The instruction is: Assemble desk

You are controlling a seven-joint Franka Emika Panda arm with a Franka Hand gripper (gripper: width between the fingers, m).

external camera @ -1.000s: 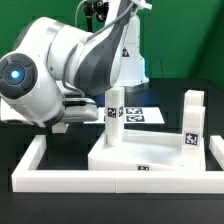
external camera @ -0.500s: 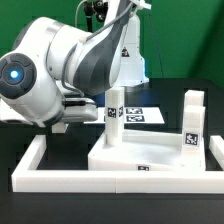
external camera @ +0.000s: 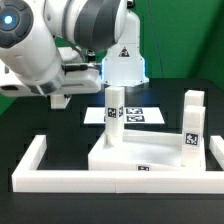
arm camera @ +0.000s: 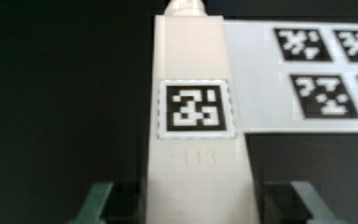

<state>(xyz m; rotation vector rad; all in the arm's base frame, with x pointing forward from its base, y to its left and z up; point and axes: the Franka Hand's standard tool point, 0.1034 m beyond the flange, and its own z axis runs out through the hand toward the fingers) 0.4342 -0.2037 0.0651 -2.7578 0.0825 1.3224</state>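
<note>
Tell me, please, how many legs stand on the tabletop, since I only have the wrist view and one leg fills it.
Observer: Three. The left leg and one right leg both stand upright on the tabletop, toward its far side, and a third stands at its near right corner.
Operator: Thank you. Do the near corners carry anything?
Observer: Yes, the tabletop's near right corner carries a leg.
Operator: What lies around the tabletop?
Observer: A low white border wall runs along its near side and past both ends.

A tagged white leg [arm camera: 197, 120] stands between the hand's [arm camera: 197, 205] fingers [arm camera: 98, 203], marker board [arm camera: 318, 60] beyond.
</note>
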